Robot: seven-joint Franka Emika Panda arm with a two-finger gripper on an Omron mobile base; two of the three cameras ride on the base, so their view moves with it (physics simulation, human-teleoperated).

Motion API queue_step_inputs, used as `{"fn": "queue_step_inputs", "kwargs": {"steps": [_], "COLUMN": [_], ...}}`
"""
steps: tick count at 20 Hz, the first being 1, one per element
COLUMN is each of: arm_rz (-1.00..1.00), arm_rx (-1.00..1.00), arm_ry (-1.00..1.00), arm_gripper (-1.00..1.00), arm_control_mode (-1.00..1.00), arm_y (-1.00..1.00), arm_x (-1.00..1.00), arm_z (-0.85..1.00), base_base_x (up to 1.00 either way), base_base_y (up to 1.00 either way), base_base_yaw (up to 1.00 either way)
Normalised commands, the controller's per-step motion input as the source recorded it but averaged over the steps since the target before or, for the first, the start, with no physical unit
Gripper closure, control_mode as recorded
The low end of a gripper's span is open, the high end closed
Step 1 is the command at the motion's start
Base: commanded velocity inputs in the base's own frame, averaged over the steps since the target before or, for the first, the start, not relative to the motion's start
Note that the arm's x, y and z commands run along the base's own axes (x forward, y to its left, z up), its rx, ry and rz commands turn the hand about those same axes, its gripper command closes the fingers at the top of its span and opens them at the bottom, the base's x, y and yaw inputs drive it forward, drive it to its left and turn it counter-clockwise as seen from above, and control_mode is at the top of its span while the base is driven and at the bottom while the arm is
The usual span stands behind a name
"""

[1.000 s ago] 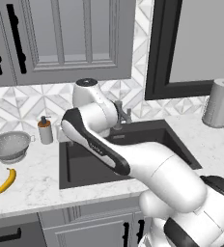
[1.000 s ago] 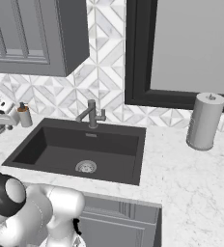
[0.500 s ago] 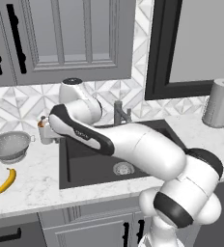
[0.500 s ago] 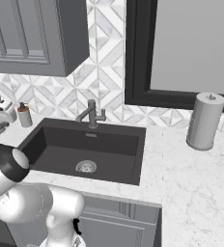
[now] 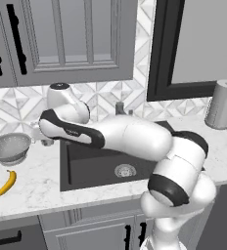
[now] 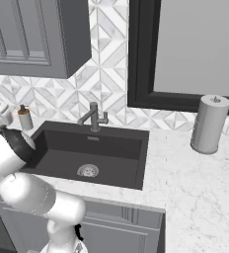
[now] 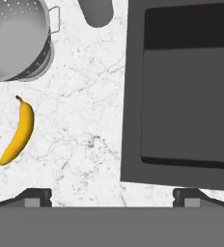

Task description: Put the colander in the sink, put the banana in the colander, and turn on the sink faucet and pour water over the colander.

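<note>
Risk sits nearest: gripper (image 7: pixel 112 195), jaws spread wide and holding nothing, hangs above bare counter (image 7: pixel 85 140) between banana (image 7: pixel 18 130) and sink (image 7: pixel 181 96); a careless reach toward the colander (image 7: pixel 15 38) could nudge the banana or tip the bowl. Colander and sink both hold nothing. Farther back stands the sink faucet (image 6: pixel 94 116).

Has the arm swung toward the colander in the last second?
Yes. In the left base view its upper end has shifted left from above the sink toward the colander.
</note>
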Motion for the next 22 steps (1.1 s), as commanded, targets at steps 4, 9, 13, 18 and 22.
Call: {"fn": "queue_step_inputs", "kwargs": {"steps": [4, 9, 13, 18, 22], "arm_rz": [-0.04, -0.04, -0.05, -0.04, -0.03], "arm_rx": [0.02, 0.01, 0.0, 0.0, 0.01], "arm_ry": [0.0, 0.0, 0.0, 0.02, 0.03], "arm_gripper": [-1.0, -1.0, -1.0, -1.0, -1.0], "arm_control_mode": [-1.0, -1.0, -1.0, -1.0, -1.0], "arm_y": [0.41, 0.34, 0.31, 0.27, 0.27], "arm_x": [0.22, 0.18, 0.21, 0.29, 0.39], "arm_z": [-0.24, -0.19, -0.15, -0.16, -0.18], "base_base_x": [0.0, 0.0, 0.0, 0.0, 0.0], "base_base_y": [0.0, 0.0, 0.0, 0.0, 0.0], "base_base_yaw": [0.0, 0.0, 0.0, 0.0, 0.0]}}
